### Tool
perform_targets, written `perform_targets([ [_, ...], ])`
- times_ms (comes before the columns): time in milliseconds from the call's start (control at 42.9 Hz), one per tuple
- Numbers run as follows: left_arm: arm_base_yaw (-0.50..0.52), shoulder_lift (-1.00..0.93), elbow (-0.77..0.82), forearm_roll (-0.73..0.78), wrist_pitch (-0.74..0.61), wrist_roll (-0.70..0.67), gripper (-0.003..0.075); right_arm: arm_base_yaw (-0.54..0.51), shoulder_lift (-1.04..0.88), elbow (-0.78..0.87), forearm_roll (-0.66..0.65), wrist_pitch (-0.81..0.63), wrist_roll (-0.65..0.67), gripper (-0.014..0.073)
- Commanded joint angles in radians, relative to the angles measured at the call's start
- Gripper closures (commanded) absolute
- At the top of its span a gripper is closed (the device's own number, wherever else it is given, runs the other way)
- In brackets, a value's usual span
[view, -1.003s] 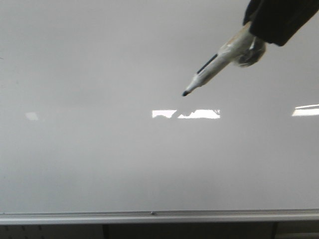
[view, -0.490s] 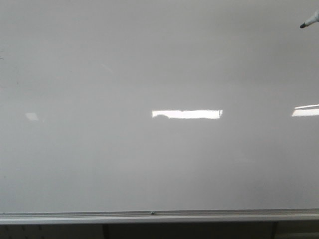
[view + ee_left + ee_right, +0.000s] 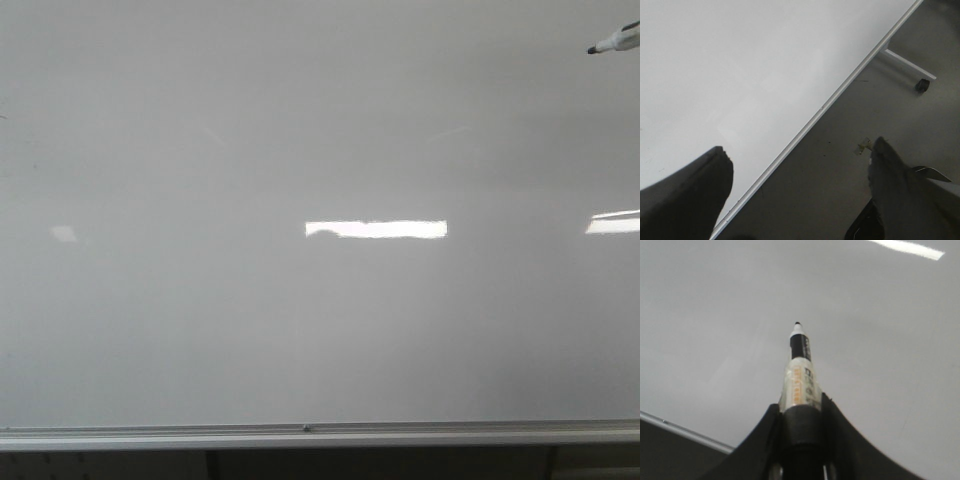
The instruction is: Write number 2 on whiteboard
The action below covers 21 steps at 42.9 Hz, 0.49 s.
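The whiteboard [image 3: 200,300] is a large glossy grey-white board with a silver rail along its near edge; it also shows in the left wrist view [image 3: 740,60] and the right wrist view [image 3: 715,300]. No number 2 shows on it; the surface is blank. My right gripper [image 3: 801,407] is shut on a black-and-white marker [image 3: 800,370] whose tip is above the board. Only the marker's tip [image 3: 612,42] shows at the far right top of the front view. My left gripper [image 3: 800,165] is open and empty, over the board's rail and the floor.
Bright rectangular light reflections [image 3: 375,229] lie on the board. The silver rail [image 3: 320,434] runs along the near edge. In the left wrist view there is grey floor, a stand leg with a castor [image 3: 923,85] and a small scrap [image 3: 863,146].
The right arm with the marker has moved from the middle of the board up and to the far right; only the tip now shows. No mark was left on the board.
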Motion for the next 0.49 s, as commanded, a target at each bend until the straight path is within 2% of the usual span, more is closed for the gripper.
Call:
perform_targets([
  [0,0.002,-0.007,-0.022,-0.028,-0.066,-0.010,0.0176,-0.007,0.023,-0.025,0.048,-0.155,-0.004,0.0673],
  [467,0.002,-0.007,-0.022,-0.028,-0.074,-0.010,0.0176,0.081,0.218,-0.025,0.080,-0.525,-0.004,0.0673],
])
